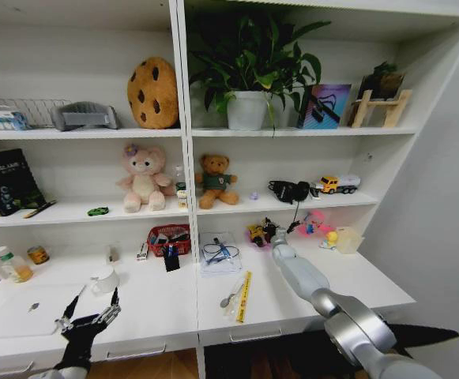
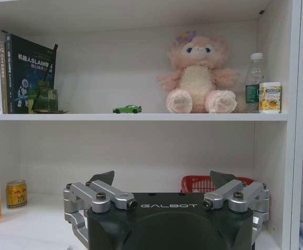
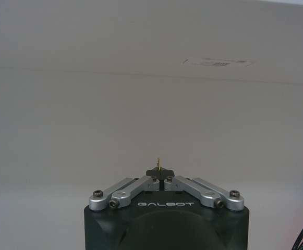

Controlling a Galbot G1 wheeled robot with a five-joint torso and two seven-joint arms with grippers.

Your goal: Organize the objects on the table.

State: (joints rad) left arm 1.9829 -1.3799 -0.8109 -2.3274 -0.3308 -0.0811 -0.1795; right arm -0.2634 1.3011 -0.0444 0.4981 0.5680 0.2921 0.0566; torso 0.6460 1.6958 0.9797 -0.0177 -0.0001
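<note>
**Desk and shelf unit, read left to right from the red basket (image 1: 169,238).** Far left of the basket, against the back wall of the table (image 1: 371,284), stand a bottle of yellow liquid (image 1: 12,265) and a small can (image 1: 37,254). The silver laptop (image 1: 16,316) lies shut, forward-left of the basket. The left gripper (image 1: 93,305) hovers well above the desk, forward-left of the basket, with its jaws spread wide and empty. A white cup (image 1: 104,279) sits just beyond it. On the shelf above and left of the basket is the tiny green toy car (image 1: 98,211).

Right of the basket lies a clear packet of cables (image 1: 220,253), and the yellow flat strip (image 1: 244,296) lies forward-right. Further right, the right gripper (image 1: 278,234) has its fingers pinched together, facing the back wall. A thin yellowish sliver shows at the tips; what it is cannot be told.

**Hazards (judged).**
- A careless descent of the open left jaws could tip the cup or scrape the laptop lid.
- The right forearm runs to the right of the strip and packet, so a low sweep could drag either off the edge.
- The toy cluster (image 1: 261,234) and a hanging black cable (image 1: 296,215) crowd the right gripper's tips and could snag.
</note>
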